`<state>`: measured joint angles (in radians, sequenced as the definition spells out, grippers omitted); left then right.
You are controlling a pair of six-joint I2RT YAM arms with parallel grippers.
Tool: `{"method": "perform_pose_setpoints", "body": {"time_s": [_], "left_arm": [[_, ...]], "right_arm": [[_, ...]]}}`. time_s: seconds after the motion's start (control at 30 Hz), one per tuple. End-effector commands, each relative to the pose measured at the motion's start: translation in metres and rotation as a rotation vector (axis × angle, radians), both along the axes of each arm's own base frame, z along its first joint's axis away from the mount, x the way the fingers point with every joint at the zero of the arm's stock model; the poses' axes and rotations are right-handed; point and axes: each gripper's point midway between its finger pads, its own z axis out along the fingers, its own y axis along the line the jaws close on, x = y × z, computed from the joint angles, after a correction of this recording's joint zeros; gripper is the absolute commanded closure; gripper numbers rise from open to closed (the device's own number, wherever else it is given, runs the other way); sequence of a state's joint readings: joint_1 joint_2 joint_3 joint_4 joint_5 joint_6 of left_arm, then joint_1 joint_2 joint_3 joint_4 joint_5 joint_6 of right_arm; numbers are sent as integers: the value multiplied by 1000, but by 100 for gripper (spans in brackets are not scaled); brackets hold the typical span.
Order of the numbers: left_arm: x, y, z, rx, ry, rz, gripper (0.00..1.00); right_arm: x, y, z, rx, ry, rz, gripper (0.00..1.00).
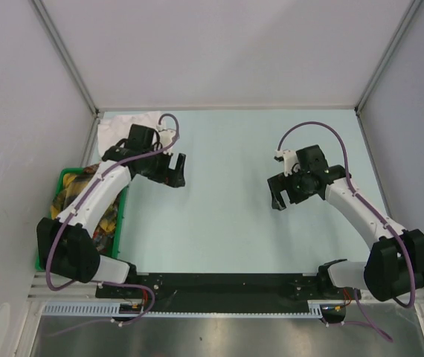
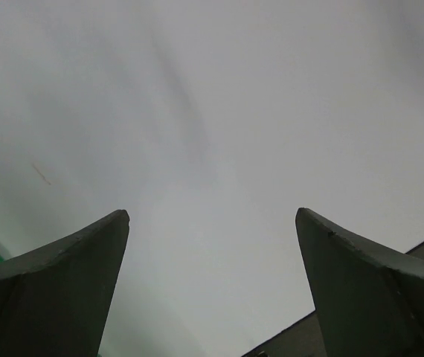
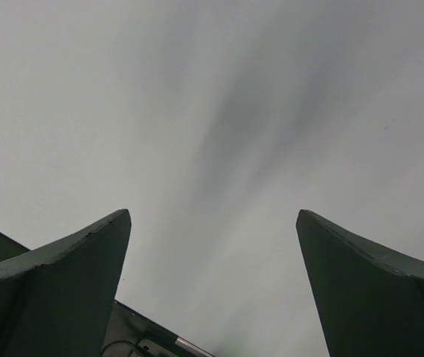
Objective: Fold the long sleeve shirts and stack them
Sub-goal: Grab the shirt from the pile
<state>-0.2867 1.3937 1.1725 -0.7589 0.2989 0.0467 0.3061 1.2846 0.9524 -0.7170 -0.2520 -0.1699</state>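
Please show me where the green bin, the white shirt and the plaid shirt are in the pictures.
green bin [image 1: 123, 219]: top view, on its right wall.
white shirt [image 1: 117, 126]: top view, on its crumpled middle.
plaid shirt [image 1: 65, 197]: top view, on the yellow cloth inside the bin.

Looks like a robotics lab, a closed test cell: pale table [image 1: 227, 223] boxed in by plain white panels [image 1: 227, 52] on aluminium rails [image 1: 63, 52], left arm [image 1: 97, 197] and right arm [image 1: 361, 204] trailing purple cables [image 1: 312, 128], both bolted to a black base plate [image 1: 227, 286] at the near edge.
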Motion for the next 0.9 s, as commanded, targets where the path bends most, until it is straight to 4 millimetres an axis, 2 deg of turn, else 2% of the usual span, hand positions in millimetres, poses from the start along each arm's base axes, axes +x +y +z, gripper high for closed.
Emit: {"method": "perform_pose_setpoints", "body": {"time_s": [0.0,0.03,0.07,0.13,0.17,0.23,0.27,0.33,0.37,0.47,0.5,0.57,0.63,0.67,0.73,0.77,0.87], "left_arm": [[22,33,42,10,-88,22,1],[26,44,44,28,-86,42,1],[31,65,48,44,-93,82,0],[32,85,64,31,-109,100,1],[37,124,70,52,-130,183,0],[37,156,84,80,-155,221,1],[37,190,81,146,-150,274,1],[33,222,78,216,-132,312,1],[29,249,70,257,-110,344,1],[18,290,52,301,-58,398,1],[16,296,35,286,-4,396,1],[8,306,17,276,46,397,1],[-1,308,-7,278,106,388,0],[-8,307,-22,282,136,381,1],[-16,304,-36,286,159,371,1],[-22,301,-49,278,181,369,1],[-32,295,-64,265,219,371,2]], "right_arm": [[7,3,15,-1,-29,68,0],[4,6,16,20,-20,86,0],[3,7,16,25,-15,101,0],[0,12,15,46,-7,125,0],[-2,12,14,48,0,130,0],[-3,13,13,53,3,138,0],[-3,14,13,55,6,137,0],[-4,16,11,63,18,143,0],[-4,17,10,67,19,145,0],[-5,20,8,81,37,154,0],[-6,20,7,83,44,155,0],[-6,21,7,86,43,157,0],[-7,21,7,87,44,159,0],[-7,21,7,87,46,159,0],[-8,20,8,88,38,158,0],[-9,20,7,89,36,161,0],[-10,19,7,91,35,158,0]]}}
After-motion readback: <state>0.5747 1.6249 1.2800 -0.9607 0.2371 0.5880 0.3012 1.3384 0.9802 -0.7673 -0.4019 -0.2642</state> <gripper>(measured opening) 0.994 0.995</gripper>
